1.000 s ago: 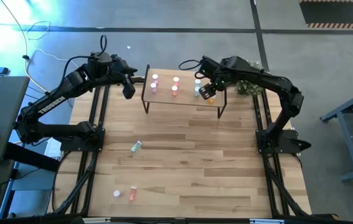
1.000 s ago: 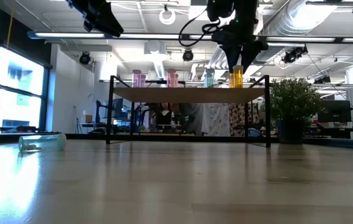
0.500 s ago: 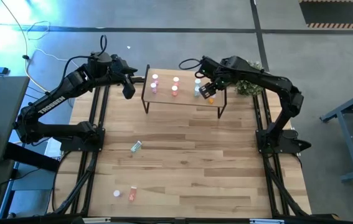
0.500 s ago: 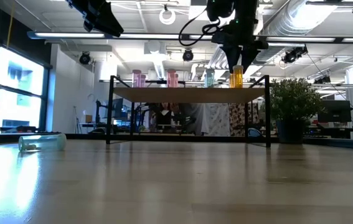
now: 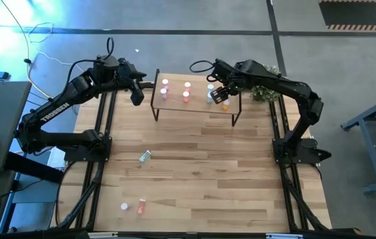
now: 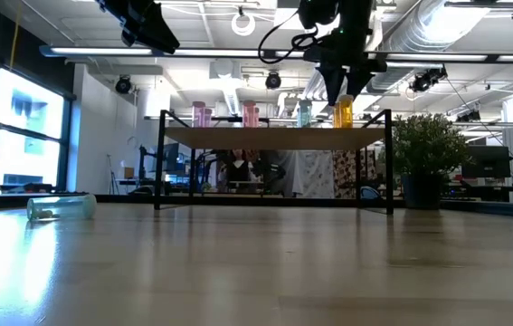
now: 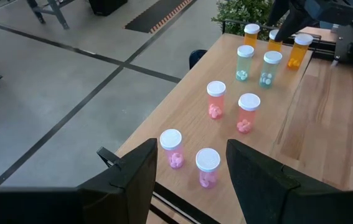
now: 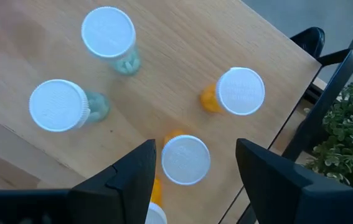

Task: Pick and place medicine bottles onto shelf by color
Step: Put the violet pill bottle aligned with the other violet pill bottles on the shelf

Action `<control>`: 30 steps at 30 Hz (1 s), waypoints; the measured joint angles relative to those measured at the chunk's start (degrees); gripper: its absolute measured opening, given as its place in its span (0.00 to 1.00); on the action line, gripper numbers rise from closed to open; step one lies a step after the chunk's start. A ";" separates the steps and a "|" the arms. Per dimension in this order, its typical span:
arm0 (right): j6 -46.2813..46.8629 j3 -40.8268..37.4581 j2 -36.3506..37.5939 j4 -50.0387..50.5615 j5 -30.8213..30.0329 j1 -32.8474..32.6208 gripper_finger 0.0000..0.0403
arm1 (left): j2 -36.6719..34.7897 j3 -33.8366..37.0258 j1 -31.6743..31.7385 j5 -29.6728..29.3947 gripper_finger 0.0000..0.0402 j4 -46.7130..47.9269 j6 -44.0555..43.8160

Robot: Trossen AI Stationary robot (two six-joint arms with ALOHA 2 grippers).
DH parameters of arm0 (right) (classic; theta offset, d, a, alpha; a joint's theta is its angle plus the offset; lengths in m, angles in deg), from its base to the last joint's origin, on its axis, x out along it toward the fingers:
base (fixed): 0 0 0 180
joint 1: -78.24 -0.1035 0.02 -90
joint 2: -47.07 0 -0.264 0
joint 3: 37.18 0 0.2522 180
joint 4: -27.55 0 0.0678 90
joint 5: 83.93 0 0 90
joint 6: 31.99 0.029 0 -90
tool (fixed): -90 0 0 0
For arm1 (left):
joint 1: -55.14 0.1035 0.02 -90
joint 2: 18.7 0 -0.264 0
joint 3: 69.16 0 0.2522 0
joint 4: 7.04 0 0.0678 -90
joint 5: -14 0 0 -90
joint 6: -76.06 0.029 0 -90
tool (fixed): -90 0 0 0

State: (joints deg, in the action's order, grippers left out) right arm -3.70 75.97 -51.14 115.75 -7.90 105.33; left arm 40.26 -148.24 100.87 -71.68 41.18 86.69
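1. The plank table (image 5: 194,172) carries the small wooden shelf (image 5: 197,101) on thin black legs at its far edge; a potted plant (image 6: 426,154) stands just past the shelf's right end.
2. The right gripper (image 5: 219,94) hangs over the shelf's right end, fingers half open and empty, directly above the orange bottles (image 8: 186,160).
3. The left gripper (image 5: 136,96) waits raised beside the shelf's left end, fingers apart, holding nothing.
4. On the shelf, white-capped bottles stand upright in pairs by colour: pink (image 7: 171,148) at the left end, salmon-red (image 7: 216,99) next, pale green (image 7: 244,61), then orange (image 7: 251,34) at the right end.
5. The high view shows what is off the shelf: a pale green bottle (image 5: 145,156) lying on its side mid-table, and a pink bottle (image 5: 141,207) beside a loose white cap or upright bottle (image 5: 124,206) near the front edge.
6. The low view shows the fallen green bottle (image 6: 61,207) at the left and the crowded room behind.
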 joint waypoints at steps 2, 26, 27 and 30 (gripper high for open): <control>0.27 0.15 0.00 0.15 0.00 0.00 0.53 | 0.02 0.00 0.00 0.00 0.46 0.00 0.00; 6.79 17.66 0.04 4.20 -5.56 -3.06 0.53 | -0.16 0.00 -1.96 7.43 0.46 15.18 -4.65; 7.48 17.66 0.04 4.21 -5.46 -3.37 0.53 | -0.31 -0.02 -2.56 7.48 0.46 16.51 -4.66; 7.90 17.66 0.04 4.23 -4.88 -4.30 0.53 | -0.89 0.00 -4.79 7.59 0.46 19.94 -6.03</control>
State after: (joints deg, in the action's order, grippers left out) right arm 4.20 93.63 -51.10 119.99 -12.78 101.03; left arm 39.37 -148.24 96.09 -64.09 61.12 80.66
